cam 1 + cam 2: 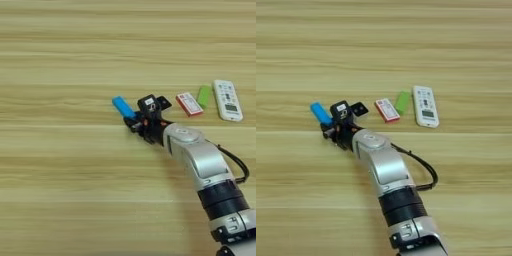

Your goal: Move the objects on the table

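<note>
Item: small blue plastic bar (122,107), left end of row on tan wood-grain worktop (60,190), apparently clamped at its near end by black two-fingered claw (134,121); risk: shallow hold, bar may pivot or slip.

Row left to right: bar (123,107), box (189,104), second bar (204,95), remote (227,100).

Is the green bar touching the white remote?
Apart. In the right eye view a strip of bare table shows between the green bar and the white remote.
</note>
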`<move>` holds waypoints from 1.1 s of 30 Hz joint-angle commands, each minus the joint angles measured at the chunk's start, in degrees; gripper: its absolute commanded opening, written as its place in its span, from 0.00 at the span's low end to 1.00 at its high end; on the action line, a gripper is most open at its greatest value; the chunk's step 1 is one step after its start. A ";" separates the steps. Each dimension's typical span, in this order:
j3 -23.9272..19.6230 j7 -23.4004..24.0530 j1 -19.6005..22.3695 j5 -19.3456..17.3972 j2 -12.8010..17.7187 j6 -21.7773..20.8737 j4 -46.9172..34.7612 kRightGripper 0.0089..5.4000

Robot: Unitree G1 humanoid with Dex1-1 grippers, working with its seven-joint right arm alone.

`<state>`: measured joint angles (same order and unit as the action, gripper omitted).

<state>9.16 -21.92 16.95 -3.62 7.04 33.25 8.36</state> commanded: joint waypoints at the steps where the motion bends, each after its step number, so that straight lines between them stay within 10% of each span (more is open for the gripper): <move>1: -0.24 0.11 2.44 0.04 0.42 -0.59 -1.90 0.26; 33: -0.85 0.17 2.54 -0.02 0.55 -1.02 -2.10 0.26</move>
<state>8.94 -22.02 16.95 -3.58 7.05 33.16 8.29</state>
